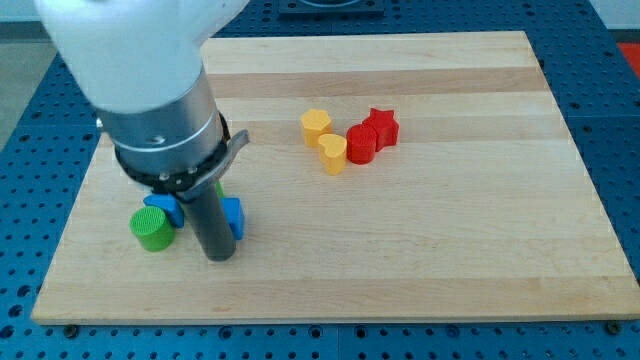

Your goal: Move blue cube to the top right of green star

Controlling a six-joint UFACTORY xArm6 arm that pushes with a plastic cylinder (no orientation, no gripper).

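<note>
Near the board's left edge, my tip touches the blue cube; tool state: cannot tell.

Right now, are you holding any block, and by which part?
Nothing is held. I only have a rod, and my tip rests on the board against the left side of a blue block, only pushing it.

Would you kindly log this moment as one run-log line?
tip low at view's left, touching blue cube | second blue block beside green cylinder | green star mostly hidden behind arm | yellow and red blocks apart, centre
</note>
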